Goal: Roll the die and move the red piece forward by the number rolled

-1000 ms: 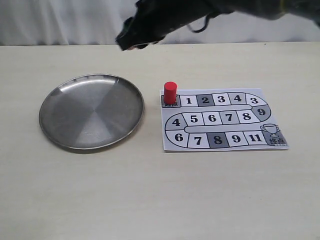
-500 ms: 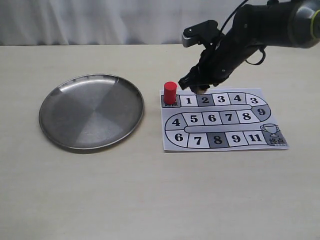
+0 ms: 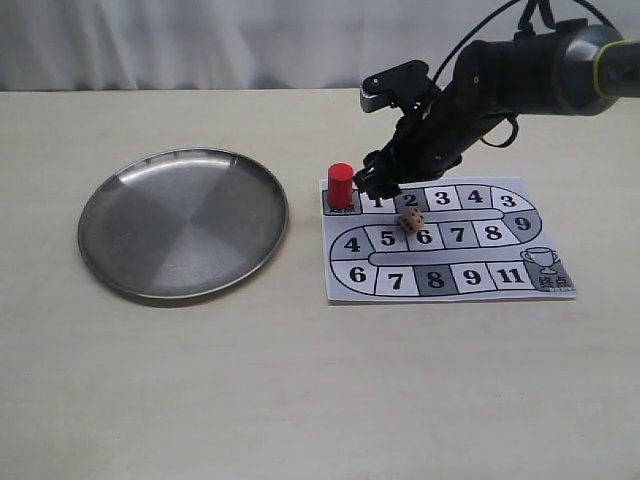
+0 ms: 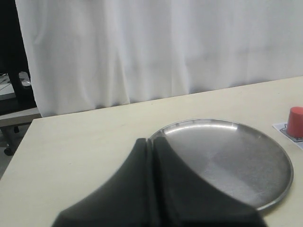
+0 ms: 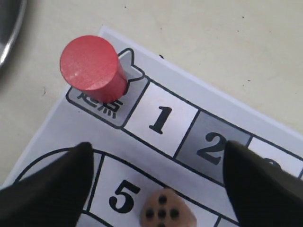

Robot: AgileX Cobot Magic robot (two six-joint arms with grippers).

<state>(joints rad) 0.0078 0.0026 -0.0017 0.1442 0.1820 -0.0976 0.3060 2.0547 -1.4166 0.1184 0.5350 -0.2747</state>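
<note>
The tan die (image 3: 410, 221) lies on the paper game board (image 3: 520, 285), between squares 5 and 6 of the middle row. It also shows below the jaws as the die (image 5: 162, 213), dark pips up. The red piece (image 3: 341, 184) stands upright on the start square at the board's corner, seen from above as the red piece (image 5: 93, 67). My right gripper (image 3: 385, 183) hovers open just above the top row, near squares 1 and 2, holding nothing; its fingers (image 5: 57, 187) stand wide apart. My left gripper (image 4: 152, 144) is shut and empty, off beside the plate.
A round steel plate (image 3: 110, 262) sits left of the board, with nothing in it; it shows in the lower right of the left wrist view. A white curtain hangs behind the table's far edge.
My right arm swung from above the plate over to the board, then opened; the die it carried has dropped onto the board's middle row.
</note>
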